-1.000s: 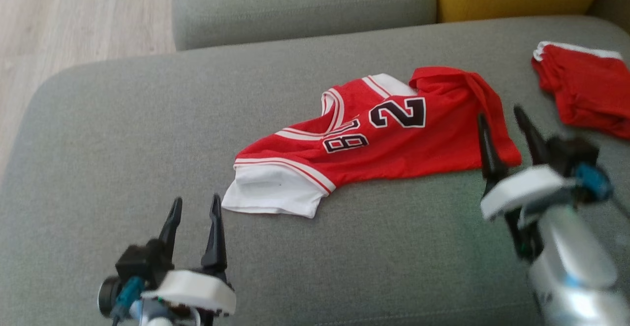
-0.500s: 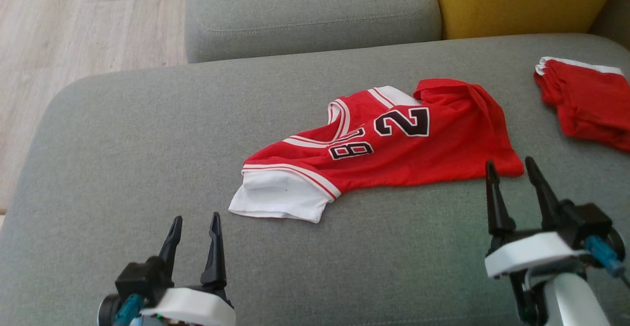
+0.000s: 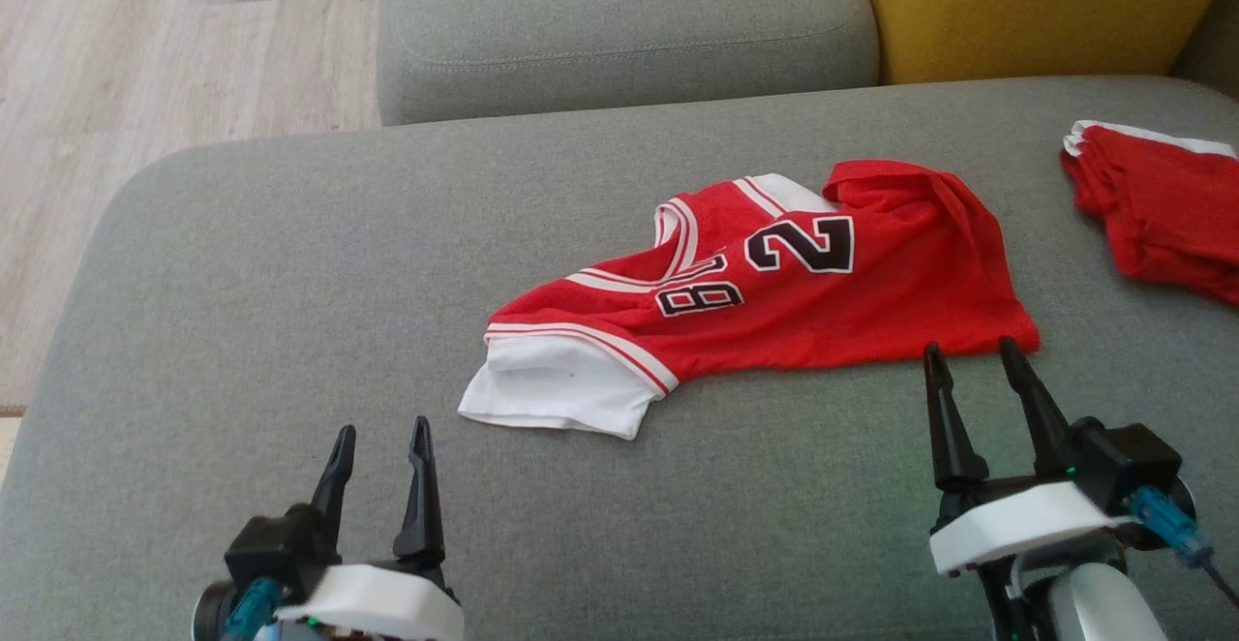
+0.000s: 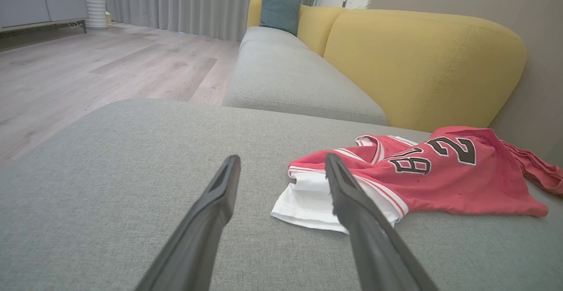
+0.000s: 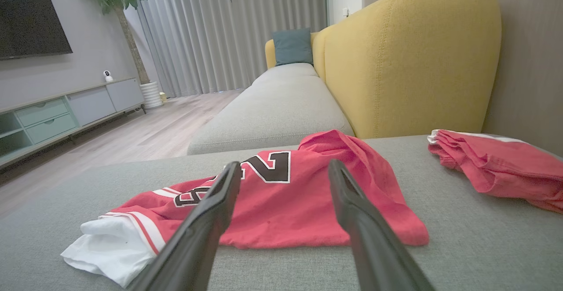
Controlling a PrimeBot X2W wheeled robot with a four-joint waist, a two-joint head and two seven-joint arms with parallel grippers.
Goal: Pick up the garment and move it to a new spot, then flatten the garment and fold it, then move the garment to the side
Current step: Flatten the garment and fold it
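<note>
While I look down from the head camera, I see the red jersey (image 3: pixel 774 302) lying crumpled on the grey sofa cushion (image 3: pixel 290 283), a little right of its middle. It is not flat. The black number 2 faces up, the far right corner is folded over on itself, and a white part sticks out at the near left end.

My right gripper (image 3: pixel 969 346) hovers just beside the jersey's near right corner. Its two dark fingers are spread apart and point toward the hem, and they hold nothing. My left gripper (image 3: pixel 383 425) is at the near left, also spread wide and empty, and it is apart from the white end of the jersey. In the left wrist view one finger overlaps that white end, but it is only in front of it.

A second red garment (image 3: pixel 1162 225) with a white edge lies at the right side of the cushion, well apart from the jersey. Behind are another grey seat cushion (image 3: pixel 619 31) and a yellow backrest (image 3: pixel 1026 2). A pale wooden floor (image 3: pixel 145 41) is on the left.
</note>
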